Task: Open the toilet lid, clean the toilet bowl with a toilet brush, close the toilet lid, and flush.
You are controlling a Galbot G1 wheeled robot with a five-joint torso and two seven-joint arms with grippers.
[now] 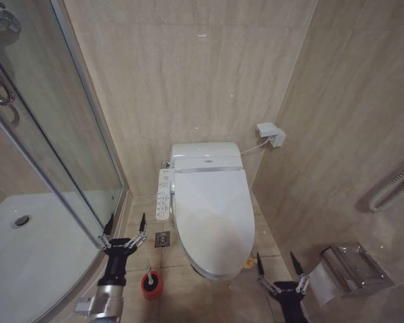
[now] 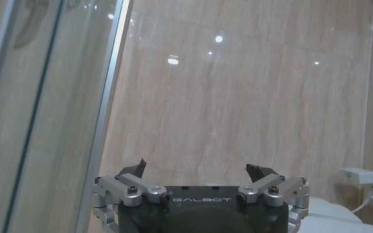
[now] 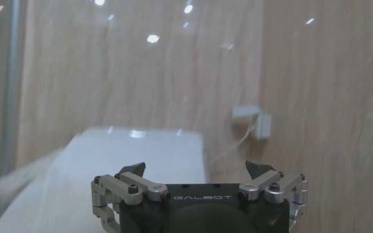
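Note:
The toilet lid (image 1: 212, 215) is a smooth white oval lying shut over the toilet bowl, which it hides; a small yellow tag (image 1: 250, 263) sticks out at its near right edge. The toilet brush (image 1: 151, 281) stands on the floor left of the toilet, its thin white handle rising from a round red holder. My left gripper (image 1: 126, 225) is open, held above the floor between the shower and the toilet, just above the brush. My right gripper (image 1: 277, 263) is open by the lid's near right corner. In the wrist views, the left gripper (image 2: 199, 167) and the right gripper (image 3: 196, 166) hold nothing.
A long white button panel (image 1: 163, 194) runs along the toilet's left side. A curved glass shower enclosure (image 1: 47, 175) fills the left. A floor drain (image 1: 162, 239) lies near the brush. A wall socket (image 1: 272, 132) with a cable and a steel paper holder (image 1: 343, 269) are on the right.

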